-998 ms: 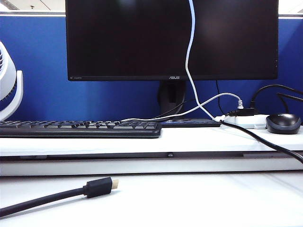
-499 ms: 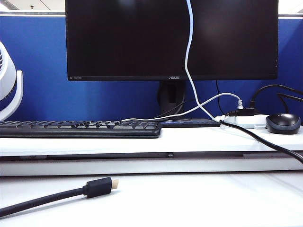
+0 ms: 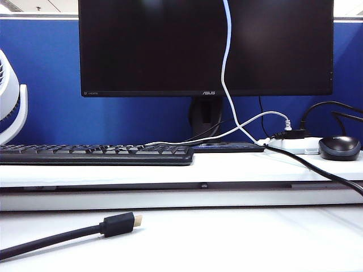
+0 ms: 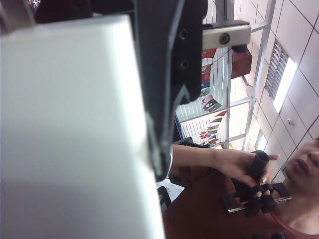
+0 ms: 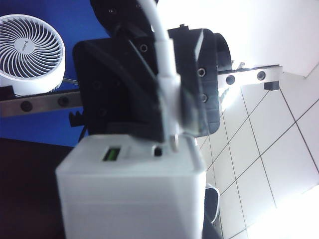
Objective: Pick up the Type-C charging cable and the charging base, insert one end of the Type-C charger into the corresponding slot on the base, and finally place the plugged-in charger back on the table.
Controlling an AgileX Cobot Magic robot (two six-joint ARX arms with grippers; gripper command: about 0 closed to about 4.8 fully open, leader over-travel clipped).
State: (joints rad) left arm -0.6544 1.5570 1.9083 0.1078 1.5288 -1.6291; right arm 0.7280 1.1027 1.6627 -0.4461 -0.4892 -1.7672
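Right wrist view showed my left gripper pinching the Type-C charging cable [image 5: 158,45] at the charging base [image 5: 132,191] clamped by my right gripper, so I'd push straight, unskewed.

keyboard [image 3: 96,153] left on ledge [image 3: 170,170] | mouse [image 3: 339,148] right | monitor [image 3: 205,48] behind

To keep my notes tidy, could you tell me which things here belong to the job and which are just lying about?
Job: Type-C charging cable, in the jaws of the left gripper; charging base, in the jaws of the right gripper; both raised above the desk.
Lying about: monitor, keyboard, fan, mouse, power strip, black cable.
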